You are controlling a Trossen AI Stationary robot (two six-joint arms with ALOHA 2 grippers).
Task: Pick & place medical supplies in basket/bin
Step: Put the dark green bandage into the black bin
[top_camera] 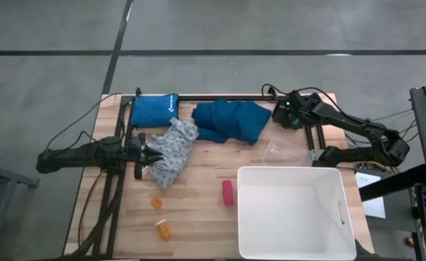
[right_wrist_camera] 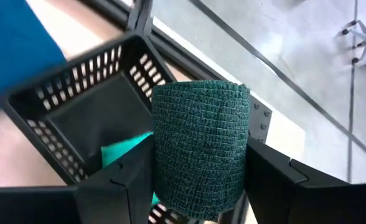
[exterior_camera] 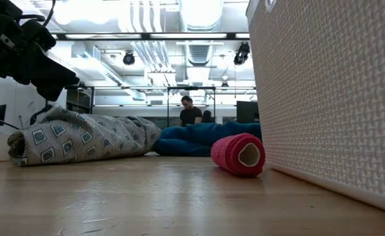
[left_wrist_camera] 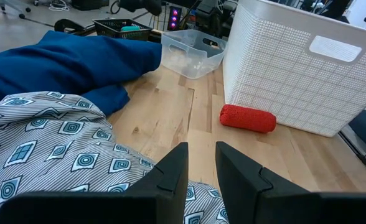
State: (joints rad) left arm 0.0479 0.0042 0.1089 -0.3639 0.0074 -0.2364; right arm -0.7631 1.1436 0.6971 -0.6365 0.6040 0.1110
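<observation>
Two grippers working: right gripper (right_wrist_camera: 198, 180) clamping a green bandage roll (right_wrist_camera: 200, 146) above a black basket (right_wrist_camera: 77, 118). Left gripper (left_wrist_camera: 200, 168) hovering narrowly parted, empty, over patterned cloth (left_wrist_camera: 52, 146).

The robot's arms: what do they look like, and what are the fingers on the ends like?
Both arms are slim, black and jointed, with dark cables trailing beside them. The right arm shows a small green light near its wrist. Each ends in two flat, blocky black fingers, angular rather than rounded, as on the right gripper too.
</observation>
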